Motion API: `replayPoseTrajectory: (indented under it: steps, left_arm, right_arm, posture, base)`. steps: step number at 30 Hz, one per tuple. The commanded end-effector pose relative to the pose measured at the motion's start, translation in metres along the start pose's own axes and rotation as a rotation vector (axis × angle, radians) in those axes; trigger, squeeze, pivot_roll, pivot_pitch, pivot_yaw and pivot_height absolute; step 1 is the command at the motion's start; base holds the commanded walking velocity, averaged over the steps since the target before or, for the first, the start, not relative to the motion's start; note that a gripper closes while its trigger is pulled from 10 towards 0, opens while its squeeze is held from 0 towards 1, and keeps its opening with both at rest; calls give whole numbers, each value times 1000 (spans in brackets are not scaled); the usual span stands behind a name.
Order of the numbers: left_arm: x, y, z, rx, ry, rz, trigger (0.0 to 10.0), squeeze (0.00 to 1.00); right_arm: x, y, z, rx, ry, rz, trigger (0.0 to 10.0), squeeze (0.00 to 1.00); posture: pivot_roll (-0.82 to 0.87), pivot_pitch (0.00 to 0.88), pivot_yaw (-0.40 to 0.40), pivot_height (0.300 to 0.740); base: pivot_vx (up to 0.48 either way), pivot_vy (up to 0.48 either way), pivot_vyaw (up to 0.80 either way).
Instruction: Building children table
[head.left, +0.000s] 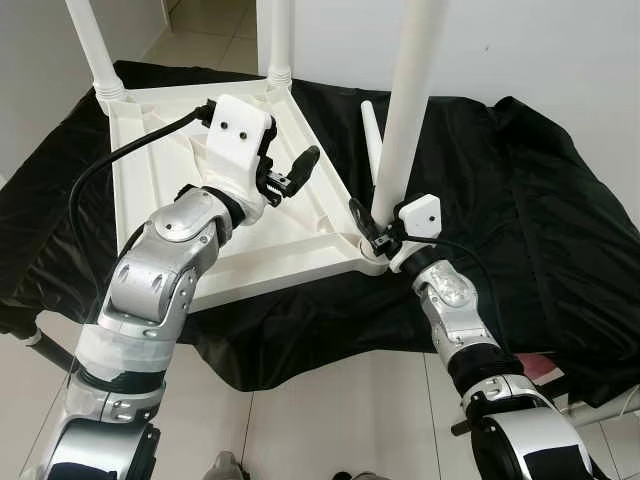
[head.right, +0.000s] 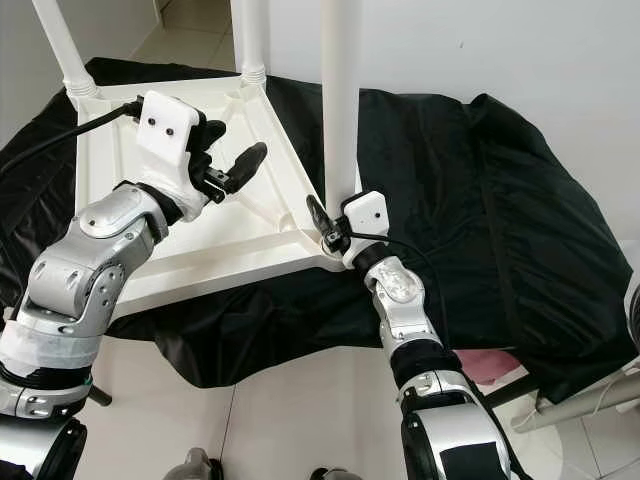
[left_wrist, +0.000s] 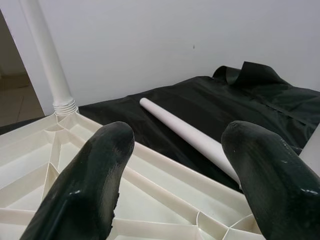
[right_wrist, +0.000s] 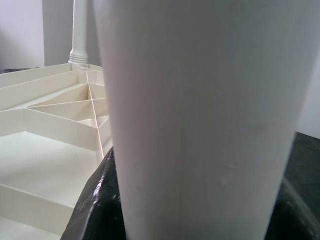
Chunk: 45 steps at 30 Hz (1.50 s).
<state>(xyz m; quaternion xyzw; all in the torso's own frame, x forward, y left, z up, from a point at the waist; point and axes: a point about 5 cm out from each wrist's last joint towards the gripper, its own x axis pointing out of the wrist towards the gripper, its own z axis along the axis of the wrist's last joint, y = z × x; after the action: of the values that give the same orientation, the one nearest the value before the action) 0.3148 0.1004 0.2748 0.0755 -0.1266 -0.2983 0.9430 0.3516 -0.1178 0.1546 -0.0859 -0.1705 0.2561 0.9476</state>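
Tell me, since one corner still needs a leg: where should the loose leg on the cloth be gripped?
Grip the loose leg at mid-shaft, from above with fingers across it. It lies flat on the black cloth beside the tabletop, round and smooth, so a crosswise grip likely holds best.

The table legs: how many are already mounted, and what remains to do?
Two legs stand in the far corners of the upturned tabletop. The right gripper holds a third leg upright at the near corner. A fourth leg lies on the black cloth, unmounted. The left gripper hovers open.
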Motion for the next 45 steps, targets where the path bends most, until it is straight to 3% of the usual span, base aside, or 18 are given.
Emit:
replayPoseTrajectory:
  steps: [1,4,20,24,28,32,33,41,42,43,44,45]
  left_arm:
    - [1,-1,5,14,-5,-25,10000,0]
    - [2,-2,6,16,-9,-26,10000,0]
    - [2,-2,5,16,-13,-20,10000,0]
    - [1,-2,6,18,-15,-22,10000,0]
    - [0,-1,6,-14,-16,-86,10000,0]
    - [0,1,6,-57,-22,-98,10000,0]
    - [0,1,6,-89,-27,-112,10000,1000]
    - [4,-8,9,-73,-39,-227,10000,1000]
    - [5,-9,10,-52,-40,-246,10000,933]
    - [5,-9,10,-52,-40,-246,10000,933]
    - [6,-11,12,-35,-45,-278,10000,243]
    - [7,-15,16,-33,-67,-330,10000,0]
  right_arm:
    - [-26,14,-42,71,214,50,10000,0]
    - [-21,13,-46,293,239,-5,10000,0]
    - [-17,5,-50,310,329,-68,10000,0]
    - [-15,5,-43,238,273,-46,10000,0]
    - [-7,-2,-16,253,154,-3,10000,0]
    - [-5,-6,-8,244,148,23,10000,0]
    - [-5,-9,-2,228,144,52,10000,0]
    - [-1,-30,26,193,114,104,10000,0]
    - [0,-34,31,190,108,107,10000,0]
    - [0,-34,31,190,108,107,10000,0]
    - [0,-37,35,180,100,110,10000,0]
    - [1,-40,40,170,89,118,10000,0]
  posture:
    - [105,120,-40,740]
    - [107,117,-43,740]
    - [106,103,-61,740]
    - [106,96,-64,740]
    - [103,83,-73,740]
    - [101,81,-74,740]
    - [89,71,-74,740]
    - [74,58,-78,740]
    - [72,54,-80,740]
    - [72,54,-80,740]
    - [70,52,-82,740]
    - [67,47,-81,740]
  base:
    - [0,0,0]
    - [0,0,0]
    - [0,0,0]
    - [0,0,0]
    - [0,0,0]
    - [0,0,0]
    - [0,0,0]
    - [0,0,0]
    - [0,0,0]
    - [0,0,0]
    - [0,0,0]
    - [0,0,0]
